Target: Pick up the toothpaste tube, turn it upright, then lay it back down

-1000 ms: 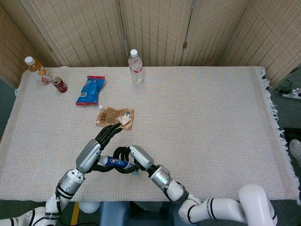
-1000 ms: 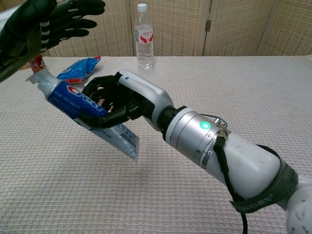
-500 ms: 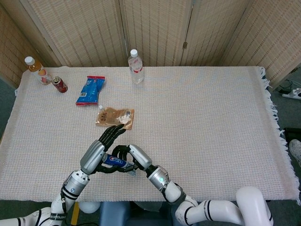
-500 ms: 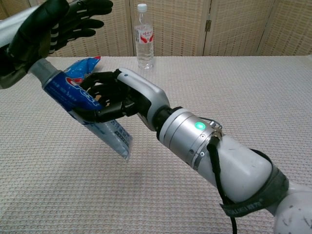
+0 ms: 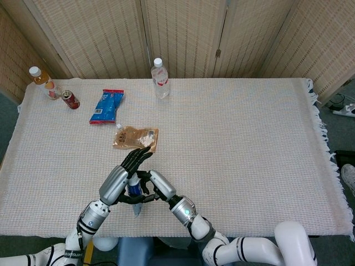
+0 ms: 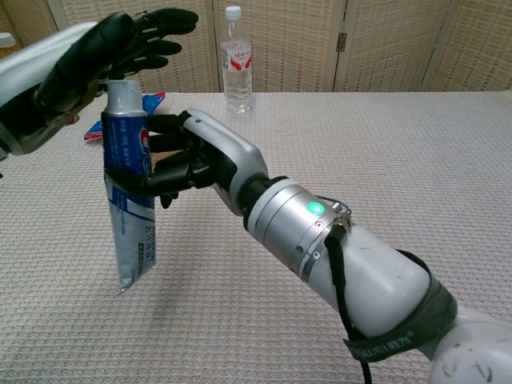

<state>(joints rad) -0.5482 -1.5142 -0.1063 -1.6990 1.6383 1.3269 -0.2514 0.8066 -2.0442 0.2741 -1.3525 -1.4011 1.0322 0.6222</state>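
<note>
The toothpaste tube (image 6: 128,196) is blue and white and stands nearly upright in the air, grey cap up and crimped end down well above the cloth. My right hand (image 6: 190,158) grips its upper body from the right, fingers wrapped around it. My left hand (image 6: 104,50) hovers over the cap with fingers stretched out flat, its palm at or touching the cap top. In the head view the tube (image 5: 135,194) shows foreshortened between the left hand (image 5: 124,173) and the right hand (image 5: 154,185), near the table's front edge.
A brown pouch (image 5: 136,138) lies just beyond the hands. A blue snack bag (image 5: 106,106), a red can (image 5: 70,100) and an orange drink bottle (image 5: 43,82) sit at the far left. A water bottle (image 5: 160,77) stands at the back.
The tube has swung from a slant, cap to the left, to nearly upright with the cap on top. Both hands shifted slightly sideways, and the left hand now sits over the cap.
</note>
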